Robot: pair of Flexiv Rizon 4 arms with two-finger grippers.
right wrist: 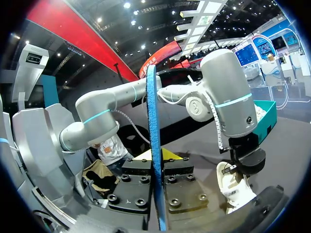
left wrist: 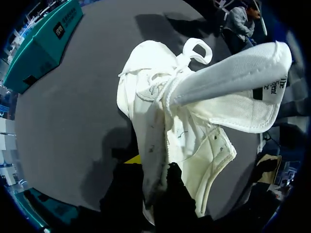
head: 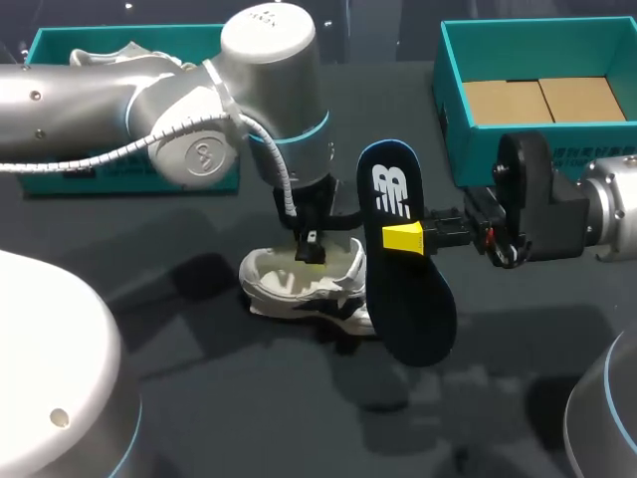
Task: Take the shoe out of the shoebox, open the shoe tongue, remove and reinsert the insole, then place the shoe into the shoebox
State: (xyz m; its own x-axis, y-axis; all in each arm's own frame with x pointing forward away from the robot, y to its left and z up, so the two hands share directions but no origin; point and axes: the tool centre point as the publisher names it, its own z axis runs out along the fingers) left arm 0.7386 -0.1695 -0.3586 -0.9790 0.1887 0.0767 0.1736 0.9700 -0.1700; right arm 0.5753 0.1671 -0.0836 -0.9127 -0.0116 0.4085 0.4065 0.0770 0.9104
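Navy foam stands on edge above the dark table (head: pixel 199 388): the insole (head: pixel 413 309) is clamped at its middle by the right gripper (head: pixel 406 237), whose yellow-tipped fingers are closed to the sheet's thickness. Just beside it the white shoe (head: pixel 299 284) rests on the table with its tongue (left wrist: pixel 228 73) lifted. The left gripper (head: pixel 312 251) pinches the shoe's side wall, one finger inside the opening and one outside. A teal shoebox (head: pixel 453 100) sits behind the right arm, another (head: pixel 119 32) behind the left.
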